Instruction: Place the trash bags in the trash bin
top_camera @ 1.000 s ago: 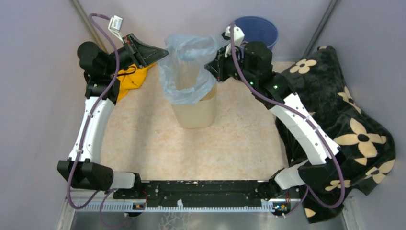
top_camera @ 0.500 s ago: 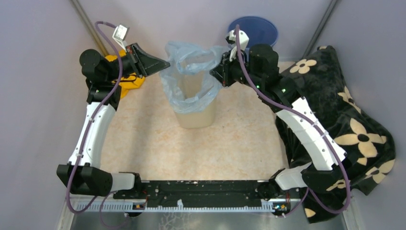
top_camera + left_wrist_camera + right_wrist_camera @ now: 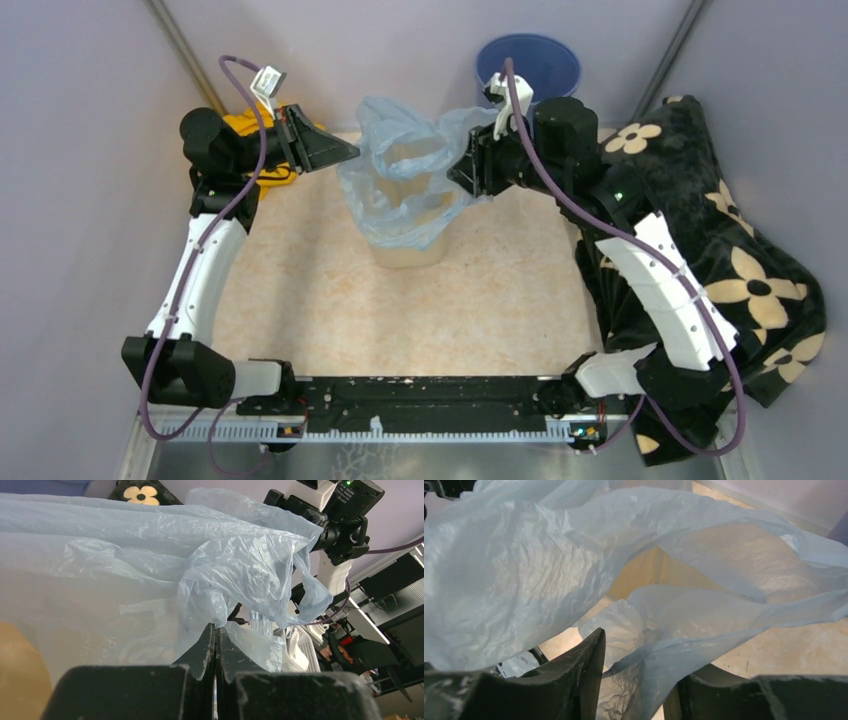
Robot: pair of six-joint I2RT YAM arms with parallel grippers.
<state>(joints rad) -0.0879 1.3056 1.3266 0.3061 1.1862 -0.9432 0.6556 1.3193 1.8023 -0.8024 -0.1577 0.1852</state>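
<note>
Bag (image 3: 405, 170): held open above the bin (image 3: 410, 252), at the table's 12 o'clock.
My left gripper (image 3: 350, 152): at the bag's 9 o'clock, fingers pressed together, pinching its edge.
My right gripper (image 3: 462, 172): at its 3 o'clock, fingers spread, film loose between.
Around: bucket (image 3: 540, 62) at 1, cloth (image 3: 250, 125) at 10, blanket (image 3: 740, 260) at 4.

Left gripper (image 3: 353, 152) closed tight, right gripper (image 3: 460, 174) slightly apart, both arms outstretched, wrists turned inward.

Robot lab booth: plain lilac walls (image 3: 70, 220), measuring strip (image 3: 400, 430) along table (image 3: 300, 310) edge.
</note>
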